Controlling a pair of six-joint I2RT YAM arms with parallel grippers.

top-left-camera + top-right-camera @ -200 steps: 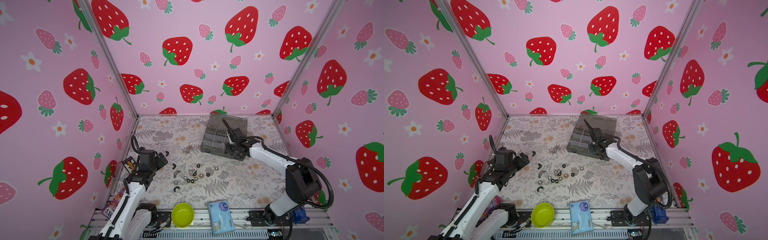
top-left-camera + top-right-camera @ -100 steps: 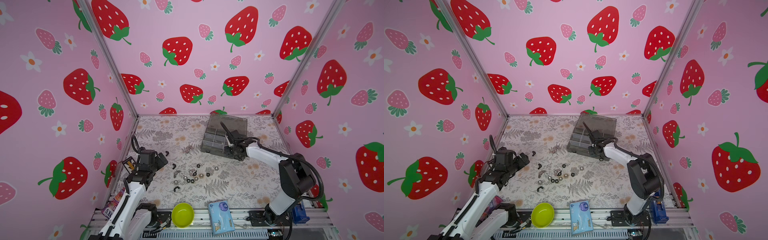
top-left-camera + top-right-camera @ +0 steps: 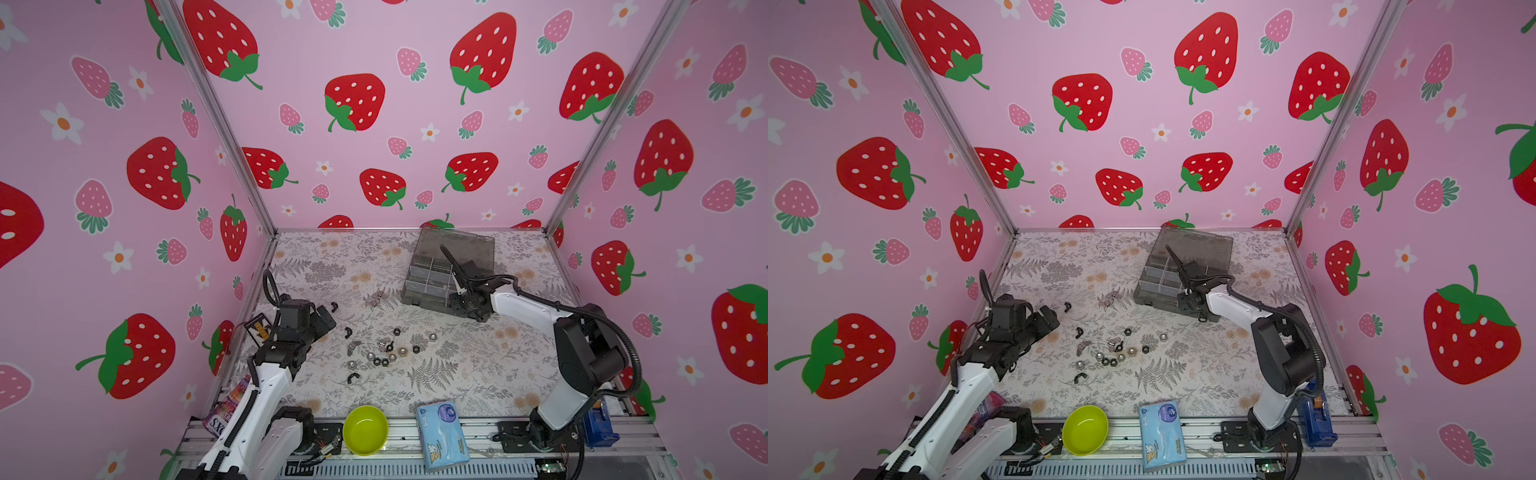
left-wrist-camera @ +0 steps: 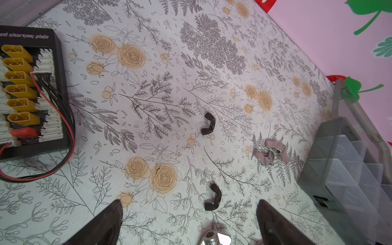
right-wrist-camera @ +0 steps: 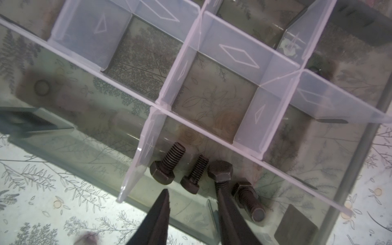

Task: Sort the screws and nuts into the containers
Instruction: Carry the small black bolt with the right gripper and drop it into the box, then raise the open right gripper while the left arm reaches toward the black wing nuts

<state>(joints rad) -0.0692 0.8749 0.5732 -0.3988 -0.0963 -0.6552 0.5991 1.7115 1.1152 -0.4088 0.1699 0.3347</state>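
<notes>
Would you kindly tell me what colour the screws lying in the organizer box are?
The screws are black, best seen in the right wrist view.

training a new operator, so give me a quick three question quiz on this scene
1. True or false: the green bowl holds screws.
2. How many black screws lie in the organizer box compartment below the right jaws? A two, B four, C seven.
3. Which arm reaches over the box: left or right?
Key: 1 false; 2 B; 3 right.
</notes>
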